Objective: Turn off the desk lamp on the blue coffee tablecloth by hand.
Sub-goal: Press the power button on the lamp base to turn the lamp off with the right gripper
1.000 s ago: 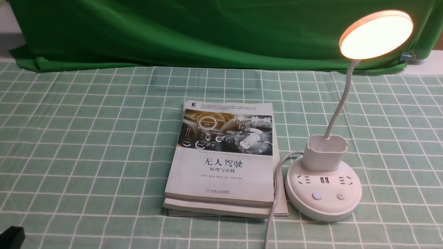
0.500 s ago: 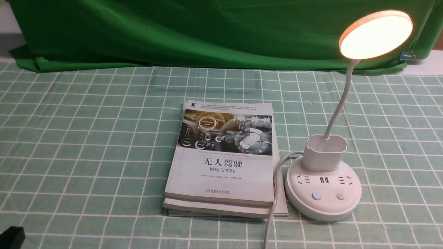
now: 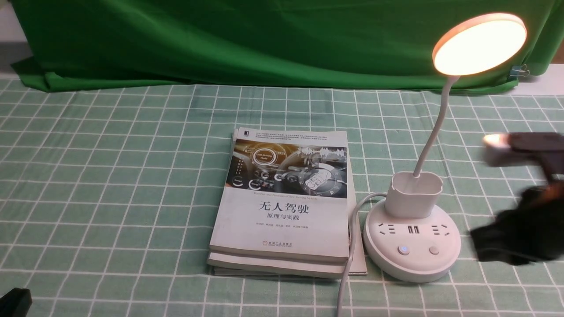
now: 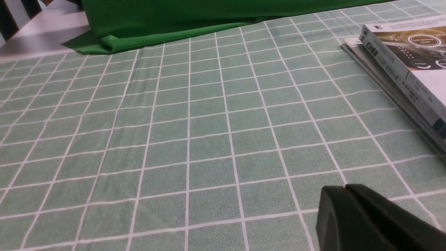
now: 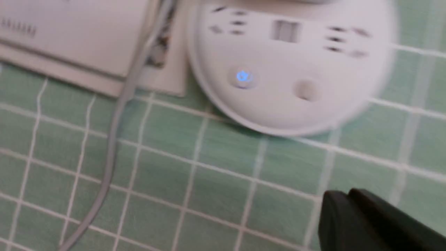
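Observation:
The desk lamp stands lit on the blue coffee tablecloth (image 3: 110, 176), its disc head (image 3: 479, 44) glowing above the round base (image 3: 412, 259). The base carries a blue-lit button (image 3: 402, 249) and a plain button (image 3: 434, 250). My right gripper (image 3: 478, 244), blurred, hovers just right of the base without touching it. In the right wrist view its jaws (image 5: 343, 197) are shut and empty, short of the base (image 5: 289, 104) and the lit button (image 5: 243, 76). The left gripper (image 4: 345, 190) is shut over bare cloth, showing at the near left corner (image 3: 13, 301).
A stack of books (image 3: 282, 202) lies just left of the lamp base, with the lamp's white cable (image 3: 348, 264) running along its right edge to the front. A dark green backdrop cloth (image 3: 264, 39) hangs at the back.
The right arm has come into the front view from the right and now hovers beside the lamp base. The lamp stays lit; the left arm has not moved.

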{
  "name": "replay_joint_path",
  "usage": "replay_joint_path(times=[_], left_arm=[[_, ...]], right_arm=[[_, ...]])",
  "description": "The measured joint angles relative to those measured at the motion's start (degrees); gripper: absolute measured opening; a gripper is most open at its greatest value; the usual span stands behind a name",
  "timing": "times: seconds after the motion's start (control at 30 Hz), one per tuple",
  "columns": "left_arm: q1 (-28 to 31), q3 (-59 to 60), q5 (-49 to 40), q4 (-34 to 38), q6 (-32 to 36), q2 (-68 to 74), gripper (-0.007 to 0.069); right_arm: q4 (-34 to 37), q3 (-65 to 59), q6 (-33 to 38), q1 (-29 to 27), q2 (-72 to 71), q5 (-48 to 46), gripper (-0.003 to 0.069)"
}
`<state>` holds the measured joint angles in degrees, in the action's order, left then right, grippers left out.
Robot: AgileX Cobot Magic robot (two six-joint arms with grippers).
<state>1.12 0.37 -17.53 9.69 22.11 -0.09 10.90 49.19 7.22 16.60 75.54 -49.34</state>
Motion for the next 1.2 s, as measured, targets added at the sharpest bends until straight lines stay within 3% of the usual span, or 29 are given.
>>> replay_joint_path(times=[0.13,0.37,1.2], left_arm=[[0.0,0.0,0.0,0.0,0.0,0.0,0.0000],[0.0,0.0,0.0,0.0,0.0,0.0,0.0000],[0.0,0.0,0.0,0.0,0.0,0.0,0.0000]], right_arm=[[-3.1,4.4,-1.7,3.8,8.2,0.8,0.0038],[-4.8,7.9,-2.8,3.4,16.7,2.9,0.0038],[-4.8,8.6,-2.9,1.4,22.8,6.0,0.0036]])
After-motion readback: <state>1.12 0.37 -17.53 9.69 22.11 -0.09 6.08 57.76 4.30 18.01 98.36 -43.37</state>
